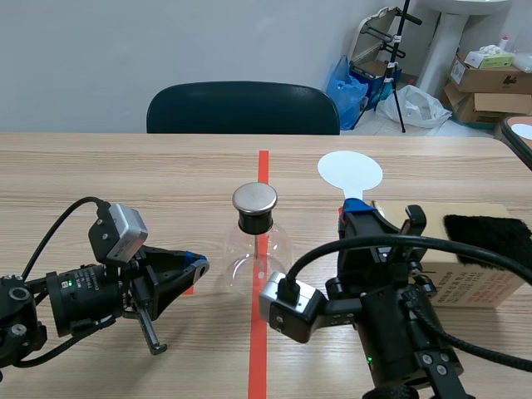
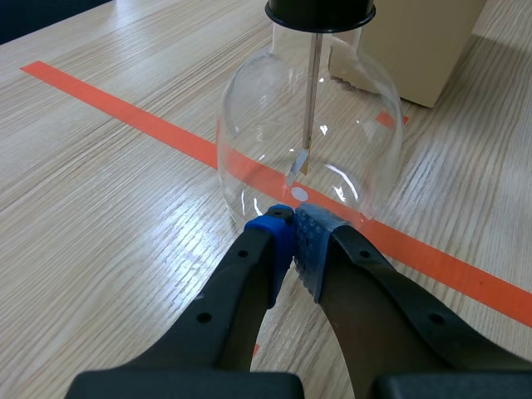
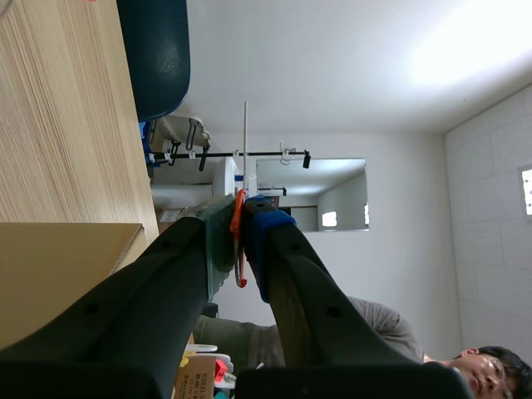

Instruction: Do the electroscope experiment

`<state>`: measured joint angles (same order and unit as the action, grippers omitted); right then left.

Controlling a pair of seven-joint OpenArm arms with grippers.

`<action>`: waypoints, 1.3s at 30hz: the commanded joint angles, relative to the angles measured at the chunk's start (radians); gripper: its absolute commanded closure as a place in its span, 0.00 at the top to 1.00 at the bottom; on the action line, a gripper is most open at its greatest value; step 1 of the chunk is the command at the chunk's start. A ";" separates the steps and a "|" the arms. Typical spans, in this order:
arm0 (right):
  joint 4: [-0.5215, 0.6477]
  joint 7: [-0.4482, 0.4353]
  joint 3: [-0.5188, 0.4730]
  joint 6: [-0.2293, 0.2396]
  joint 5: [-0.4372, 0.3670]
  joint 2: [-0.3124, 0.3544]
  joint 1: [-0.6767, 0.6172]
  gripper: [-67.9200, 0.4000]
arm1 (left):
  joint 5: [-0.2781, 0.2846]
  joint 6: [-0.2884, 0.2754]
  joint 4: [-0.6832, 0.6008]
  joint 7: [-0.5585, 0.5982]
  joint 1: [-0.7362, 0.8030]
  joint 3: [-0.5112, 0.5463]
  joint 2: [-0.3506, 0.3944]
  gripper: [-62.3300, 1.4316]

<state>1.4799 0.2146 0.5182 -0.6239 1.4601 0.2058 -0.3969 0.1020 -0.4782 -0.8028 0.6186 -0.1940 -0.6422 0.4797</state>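
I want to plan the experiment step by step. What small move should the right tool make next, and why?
Probably carry the white disc sideways toward the metal cap of the glass flask. The right tool is shut on the disc's handle, holding it flat, apart from the cap; the left tool, shut on nothing, sits at the flask's base.

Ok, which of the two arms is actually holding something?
The right arm: its jaws are shut on the handle of the white disc. The left arm has its jaws shut on nothing, tips close by the glass flask.
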 commanded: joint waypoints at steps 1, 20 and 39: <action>0.008 0.004 -0.006 -0.011 0.001 0.005 0.012 0.03 | 0.010 -0.003 -0.024 0.014 -0.003 0.003 0.000 0.07; 0.008 0.005 -0.006 -0.011 0.001 0.005 0.012 0.03 | 0.010 -0.003 -0.024 0.014 -0.003 0.003 0.000 0.07; 0.008 -0.020 -0.008 -0.011 0.001 0.005 0.012 0.03 | 0.010 -0.003 -0.024 0.014 -0.003 0.003 0.000 0.07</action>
<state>1.4799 0.2039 0.5182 -0.6239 1.4601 0.2058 -0.3969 0.1020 -0.4782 -0.8028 0.6186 -0.1940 -0.6422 0.4797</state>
